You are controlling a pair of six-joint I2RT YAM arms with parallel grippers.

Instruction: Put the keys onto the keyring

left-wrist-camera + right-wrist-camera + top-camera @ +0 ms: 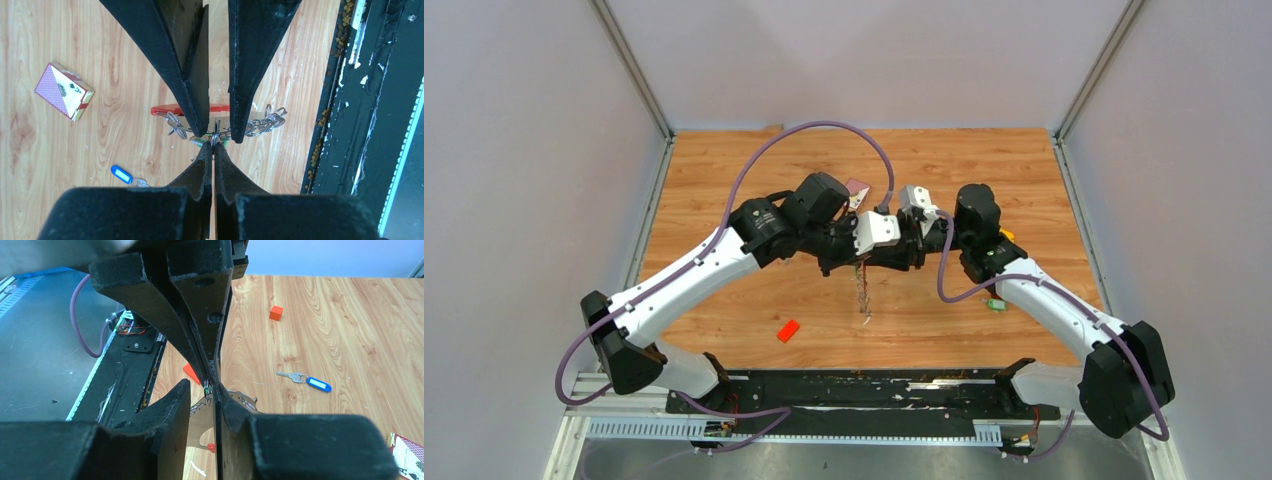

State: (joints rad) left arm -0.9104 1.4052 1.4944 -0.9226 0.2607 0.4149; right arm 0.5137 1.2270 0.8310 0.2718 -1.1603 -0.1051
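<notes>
A robot lab cell: grey panels (524, 150) in aluminium framing (631, 65) enclose a wood-grain table (1004, 160).

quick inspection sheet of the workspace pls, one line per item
surface: wooden table, bare wood with a few pale specks
job's things: keyring hanging between the two arms; green-tagged key on the table beside the right arm; blue-tagged key lying apart on the wood; black-tagged key not seen
clutter: card deck, flat orange block, orange cube
grippers: left end effector shut on the keyring; right end effector has its jaws apart either side of the keyring, grip unclear
cables: purple cables loop above both arms
surroundings: grey walls; black rail along the near edge
</notes>
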